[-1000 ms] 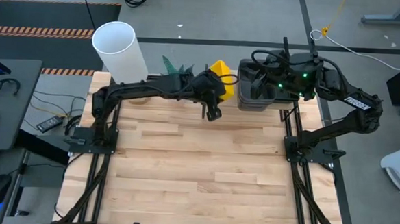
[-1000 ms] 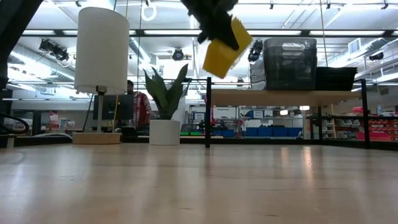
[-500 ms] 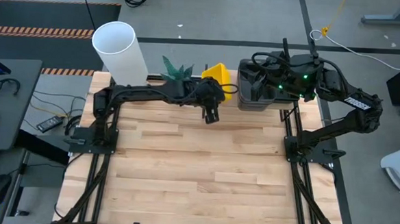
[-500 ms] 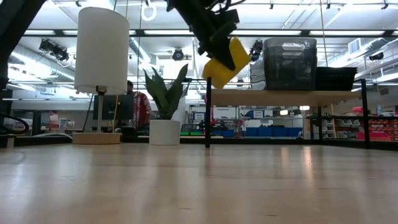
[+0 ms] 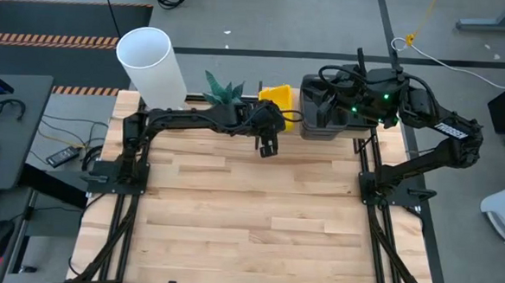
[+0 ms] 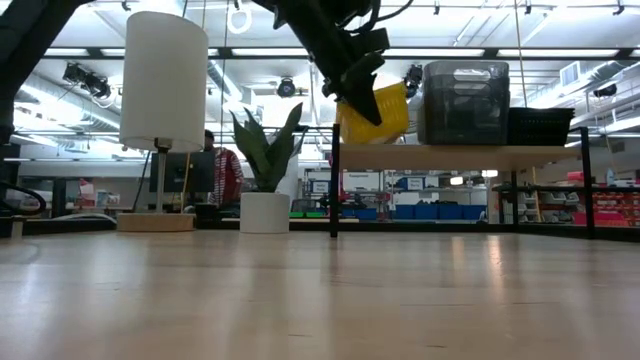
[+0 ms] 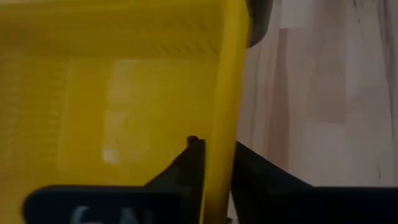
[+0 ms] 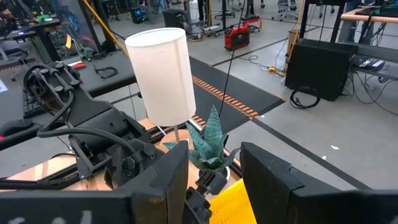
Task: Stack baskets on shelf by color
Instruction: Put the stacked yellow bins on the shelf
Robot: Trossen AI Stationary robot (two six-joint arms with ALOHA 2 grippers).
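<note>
the left gripper (image 5: 274,117) reaches across the back of the counter (image 5: 257,211) and has its fingers (image 7: 194,163) pinched onto one wall of a yellow basket (image 5: 277,96), one finger inside the wall and one outside, as the left wrist view shows from close up. the yellow basket (image 6: 378,112) hangs tilted at the left end of the shelf (image 6: 460,155), its lower edge at or just above the shelf board; whether it touches the board cannot be told. on the shelf just to the right of it stands a stack of grey baskets (image 6: 466,102), upright, and right of that a lower black mesh basket (image 6: 541,126). from above, the grey stack (image 5: 319,115) sits close beside the yellow basket, with the right arm lying over it. the right gripper (image 5: 324,98) hovers over the shelf above the grey baskets; its two fingers (image 8: 273,180) stand apart with a clear gap between them and nothing held in it. through that gap the right wrist view looks onto the yellow basket (image 8: 233,202), the left arm (image 8: 93,143), a small green plant (image 8: 211,144) and a white cylinder (image 8: 161,76). the plant in its white pot (image 6: 265,212) and the white cylinder (image 6: 164,80) stand at the back left of the counter, left of the shelf. a person (image 6: 222,172) in a red top shows in the room behind the plant.
</note>
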